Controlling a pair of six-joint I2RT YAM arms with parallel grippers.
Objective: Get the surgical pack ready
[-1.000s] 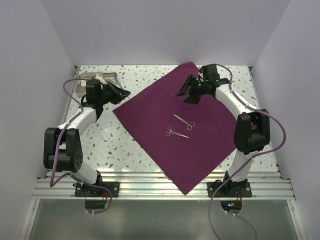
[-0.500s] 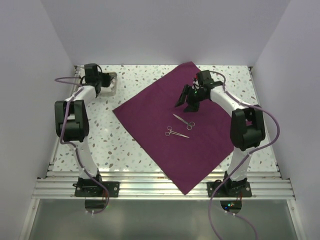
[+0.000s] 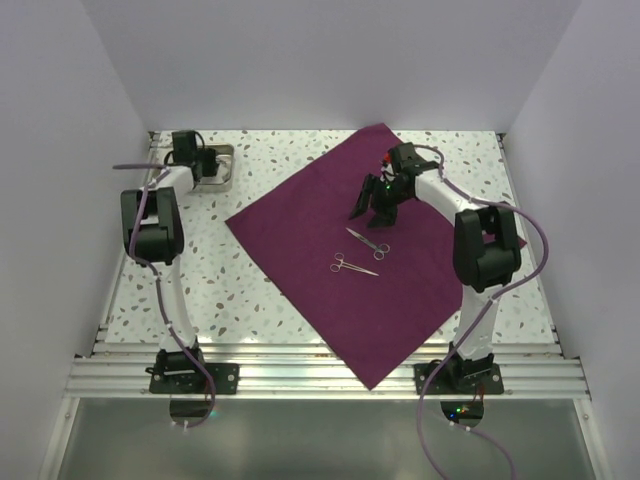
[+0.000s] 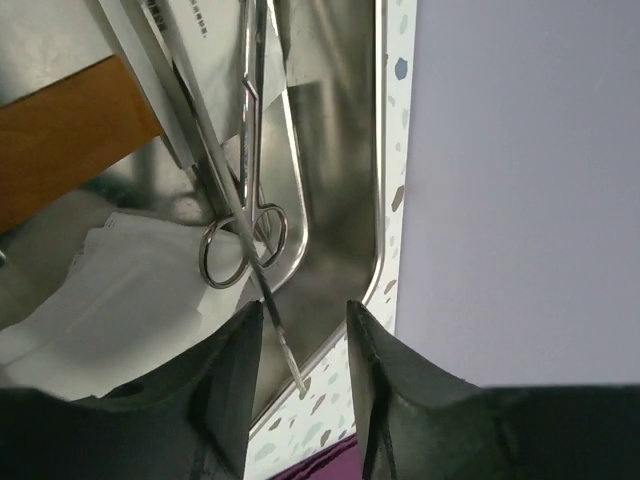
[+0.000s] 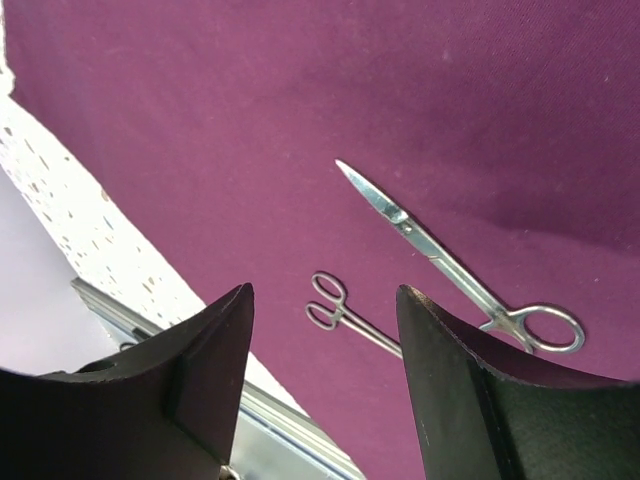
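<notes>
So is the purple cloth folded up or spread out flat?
Spread out flat. The purple cloth lies as one big open sheet on the table, with scissors and forceps resting on top.

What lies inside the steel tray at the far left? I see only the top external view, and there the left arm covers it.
Observer: The left wrist view shows a ring-handled steel instrument in the tray, partly over white folded material.
Operator: Does the left pincer hold it?
Observer: No. The left pincer is open above the tray's corner; only a thin metal tip shows between its fingers.
Operator: And the right pincer?
Observer: The right wrist view shows the right pincer open and empty above the surgical pack, with the scissors lying flat below it.
</notes>
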